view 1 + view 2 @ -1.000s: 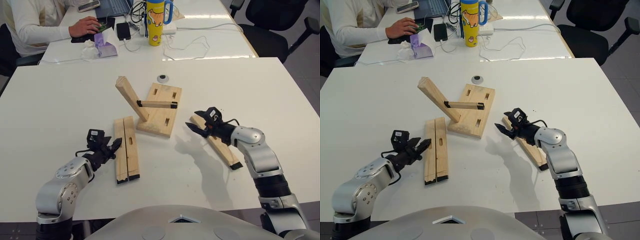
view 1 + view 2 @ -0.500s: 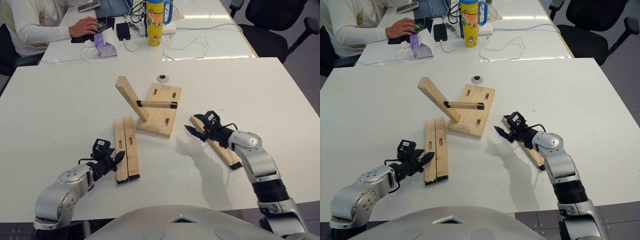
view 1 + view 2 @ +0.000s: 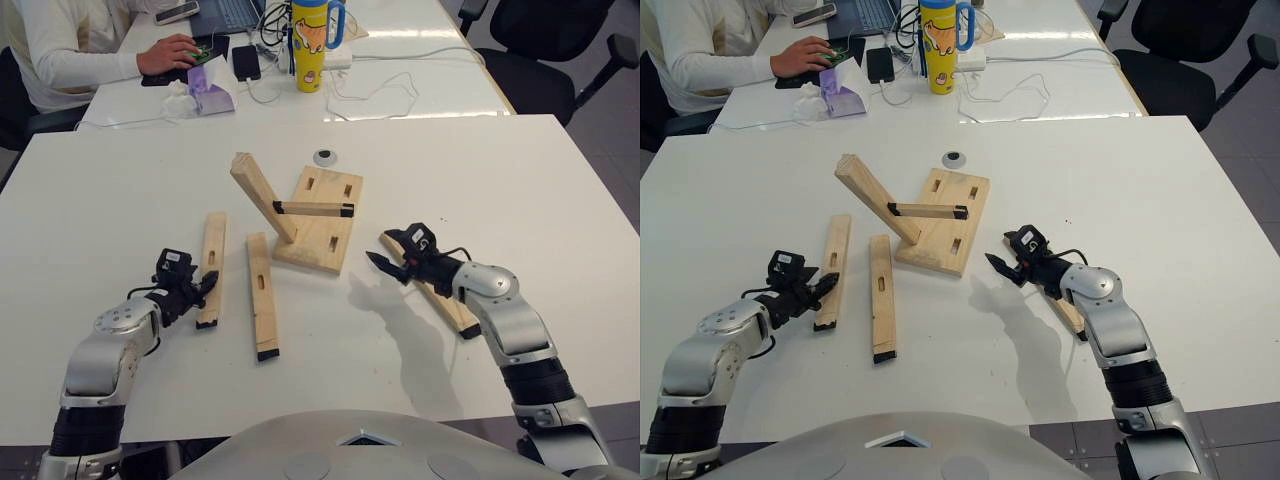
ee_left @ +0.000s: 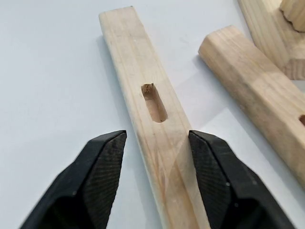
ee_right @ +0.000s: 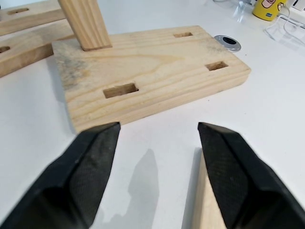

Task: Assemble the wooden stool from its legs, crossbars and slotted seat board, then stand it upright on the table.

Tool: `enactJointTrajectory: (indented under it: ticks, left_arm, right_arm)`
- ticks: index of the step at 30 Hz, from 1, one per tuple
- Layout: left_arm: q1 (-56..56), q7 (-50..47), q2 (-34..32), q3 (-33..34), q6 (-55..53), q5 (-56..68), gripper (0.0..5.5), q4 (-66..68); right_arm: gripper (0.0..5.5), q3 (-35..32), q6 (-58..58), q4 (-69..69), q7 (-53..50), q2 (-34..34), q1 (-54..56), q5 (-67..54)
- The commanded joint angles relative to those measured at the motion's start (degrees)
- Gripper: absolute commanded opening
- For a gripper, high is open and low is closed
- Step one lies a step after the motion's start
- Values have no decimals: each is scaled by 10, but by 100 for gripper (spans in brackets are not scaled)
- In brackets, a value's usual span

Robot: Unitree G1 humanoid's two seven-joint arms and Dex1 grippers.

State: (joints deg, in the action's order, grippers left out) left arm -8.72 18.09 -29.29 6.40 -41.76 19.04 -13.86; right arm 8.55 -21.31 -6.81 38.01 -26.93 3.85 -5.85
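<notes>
Lying flat on the white table (image 3: 120, 200), the stool parts are spread between the two grippers. The left gripper (image 4: 157, 143) is released: its two black fingers (image 4: 102, 171) stand apart on either side of one end of a slotted leg (image 4: 143, 71). One finger touches the leg's edge, and a strip of table shows between the leg and the other finger. The leg runs straight ahead from the fingertips, its oblong slot facing up just beyond them. A second leg (image 4: 248, 90) lies flat beside that gripper, on its inner side, near the first leg but not touching it.

The right gripper (image 5: 158, 129) is likewise released, its fingers spread wide and held just above the table. Directly ahead of its fingertips, with bare table between, lies the seat board (image 5: 152, 67), flat, with its rectangular slots facing up. A tilted leg (image 3: 258, 190) stands in the board's far corner and leans away from the right gripper. A crossbar (image 3: 313, 209) with dark ends runs from this leg across over the board; whether its free end rests on the wood cannot be told. A third leg (image 3: 440, 295) lies flat beneath and behind the right gripper, passing under one finger. Beyond the board, farther from both grippers, sits a small round disc (image 3: 326, 157).
</notes>
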Motion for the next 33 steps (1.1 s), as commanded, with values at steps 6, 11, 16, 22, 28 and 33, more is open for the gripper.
enactJointTrajectory:
  ticks: [6,11,16,22,28,33]
  left_arm:
    - [10,-24,39,54,-83,50,293,-68]
    - [-14,-29,48,39,-102,42,367,-78]
    - [-40,-32,43,29,-82,15,371,-64]
    - [-62,-28,47,4,-50,-21,371,-37]
    - [-64,-26,55,-2,-33,-28,335,-30]
    - [-57,-23,56,-1,-29,-28,267,-28]
  right_arm:
    - [301,3,3,-5,-6,0,0,4]
    - [301,4,5,-6,-9,1,-4,4]
    - [301,6,8,-5,-7,-1,-4,4]
    - [301,8,9,-2,-4,-3,0,4]
    - [301,10,12,5,-1,-4,6,5]
    - [301,8,15,10,1,-5,12,5]
